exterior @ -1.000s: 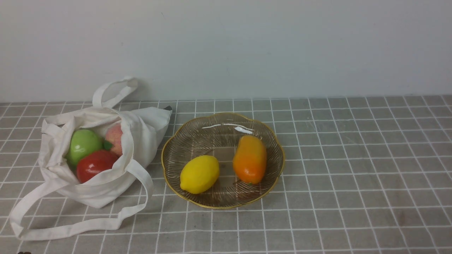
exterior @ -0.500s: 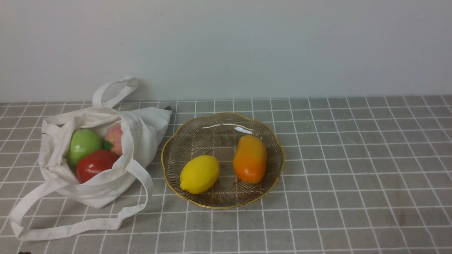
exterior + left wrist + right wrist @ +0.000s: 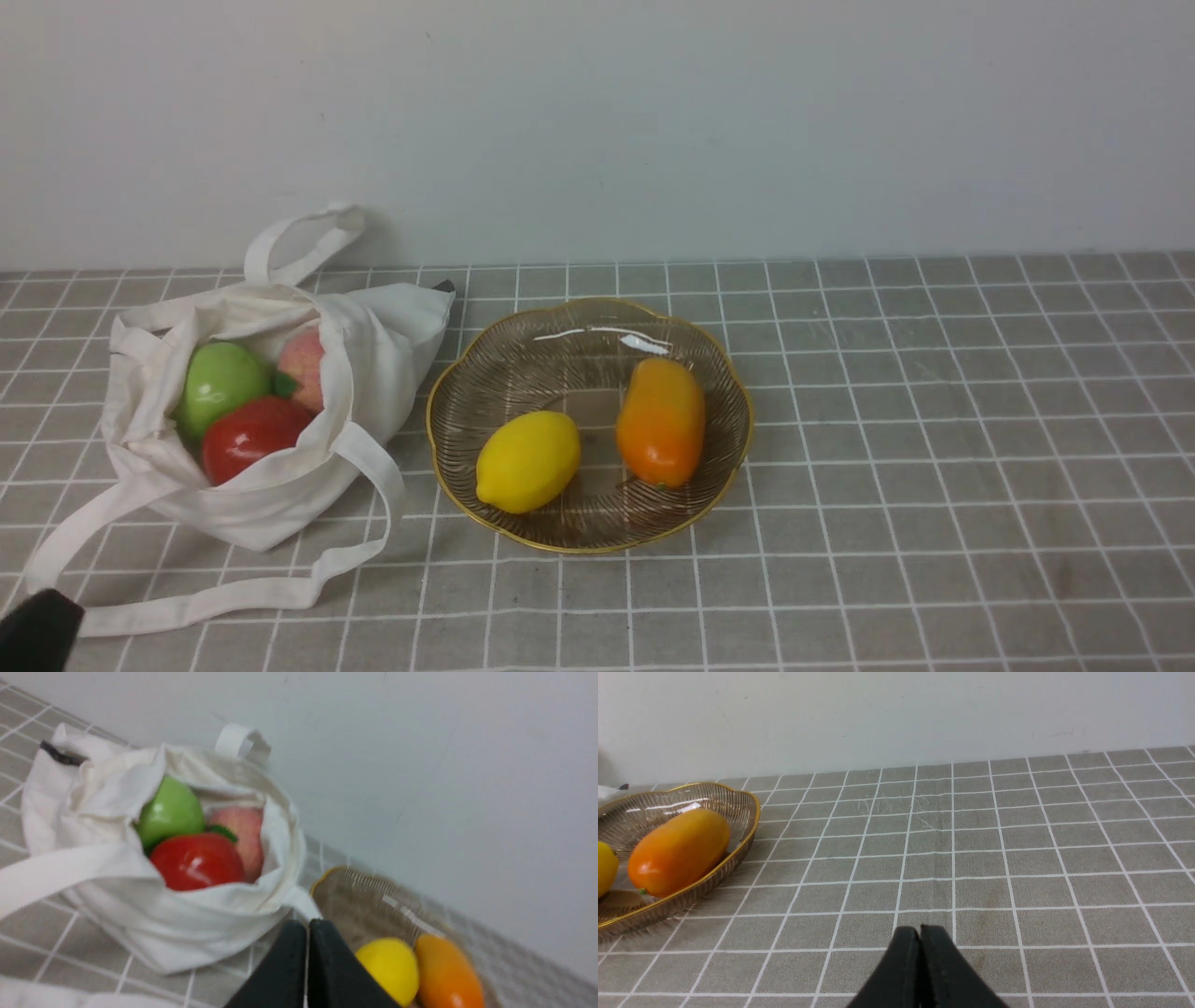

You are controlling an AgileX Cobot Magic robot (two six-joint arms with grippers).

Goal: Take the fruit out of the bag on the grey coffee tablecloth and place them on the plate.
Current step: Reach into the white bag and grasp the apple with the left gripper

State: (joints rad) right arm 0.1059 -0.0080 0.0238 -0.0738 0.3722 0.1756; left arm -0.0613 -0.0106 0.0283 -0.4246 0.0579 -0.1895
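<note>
Lying beyond left jaws, pressed together, untouched: bag (image 3: 187,924) holding fruit (image 3: 196,861); right jaws likewise pressed together, empty.

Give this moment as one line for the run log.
bag: red apple, green apple, peach inside | plate: lemon, orange fruit | left fingers: shut, facing bag | right fingers: shut, facing tablecloth

Bright, even diffuse light; soft shadows; glare streak on plate (image 3: 560,366); left wrist view blurred (front sharp).

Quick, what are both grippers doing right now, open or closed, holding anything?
Left gripper: closed, holding nothing.
Right gripper: closed, holding nothing.
</note>
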